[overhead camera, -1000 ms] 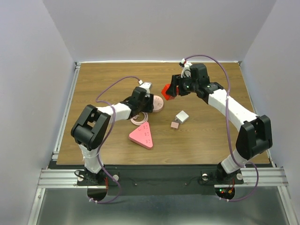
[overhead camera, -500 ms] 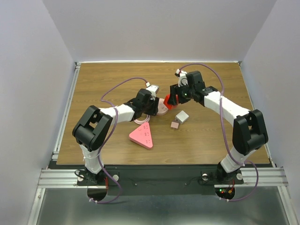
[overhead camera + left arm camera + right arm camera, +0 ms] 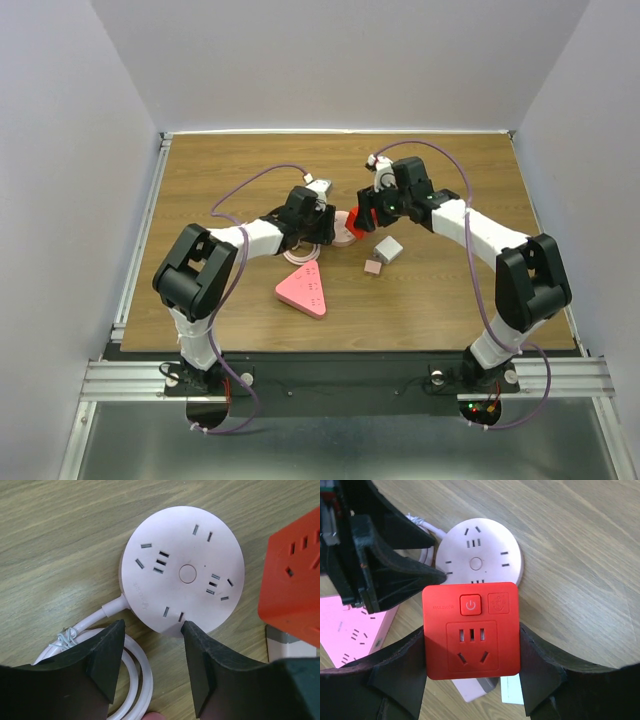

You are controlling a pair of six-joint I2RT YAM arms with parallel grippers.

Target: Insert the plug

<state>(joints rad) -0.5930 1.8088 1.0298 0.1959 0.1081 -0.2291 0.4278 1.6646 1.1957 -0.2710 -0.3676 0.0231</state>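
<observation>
So the right gripper [image 3: 470, 666] is clamped on the red plug cube [image 3: 470, 630], one finger on each side face, with the button-and-socket face pointing up at the wrist cam. The prongs must be underneath, I can't see them. It hangs just over the right edge of the round pink socket hub [image 3: 182, 575], around the middle of the table [image 3: 450, 300], a bit to the far side. The cube looks like hard, smooth plastic, light and stiff, so the side-face hold seems right, but my guess is it could twist or slip in the pads if it goes in crooked. The hub looks light too and I'd expect it to skate on the wood when pushed. The left gripper [image 3: 151, 630] has its jaws spread, tips right at the hub's near rim, can't tell if they touch. The white cord [image 3: 135, 680] coils near the left finger, floppy, no use for bracing. The pink triangular strip [image 3: 303, 290] and grey cube [image 3: 388, 248] sit nearer, out of the way.
</observation>
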